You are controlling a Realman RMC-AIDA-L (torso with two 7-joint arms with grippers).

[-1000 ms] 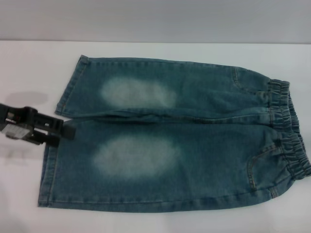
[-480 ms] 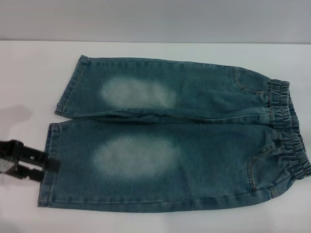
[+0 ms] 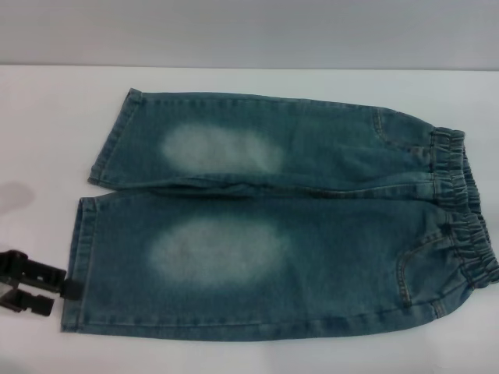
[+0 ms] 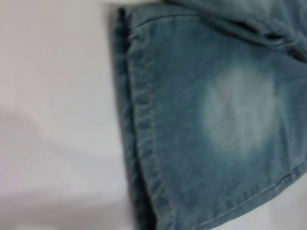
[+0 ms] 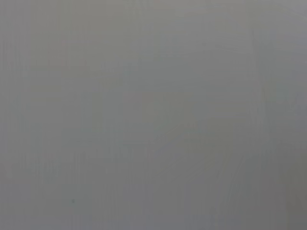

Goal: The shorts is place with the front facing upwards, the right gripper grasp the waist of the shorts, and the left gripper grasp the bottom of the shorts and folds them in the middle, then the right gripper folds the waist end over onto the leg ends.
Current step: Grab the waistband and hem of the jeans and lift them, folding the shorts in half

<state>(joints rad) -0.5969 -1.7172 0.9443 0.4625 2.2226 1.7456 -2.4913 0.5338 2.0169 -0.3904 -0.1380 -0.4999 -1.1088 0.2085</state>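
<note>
1. The shorts (image 3: 281, 218) lie spread flat and face up on the white table (image 3: 47, 109), with no fold made yet; both pale knee patches show in full.
2. The waist (image 3: 464, 210), the crinkled elastic band, sits at the robot's right; the leg ends (image 3: 82, 257), flat stitched hems, point to the robot's left.
3. The left gripper (image 3: 54, 290) is low at the near corner of the nearer leg's hem, its tip at the fabric edge. Its fingers are wide apart and hold nothing that I can make out.
4. The left wrist view shows that hem (image 4: 136, 124) lying undisturbed on the table.
5. The right gripper is not in view; its wrist camera shows only blank grey.
6. So everything remains to do: both grasps, the lengthwise fold, then the waist brought over onto the leg ends.
</note>
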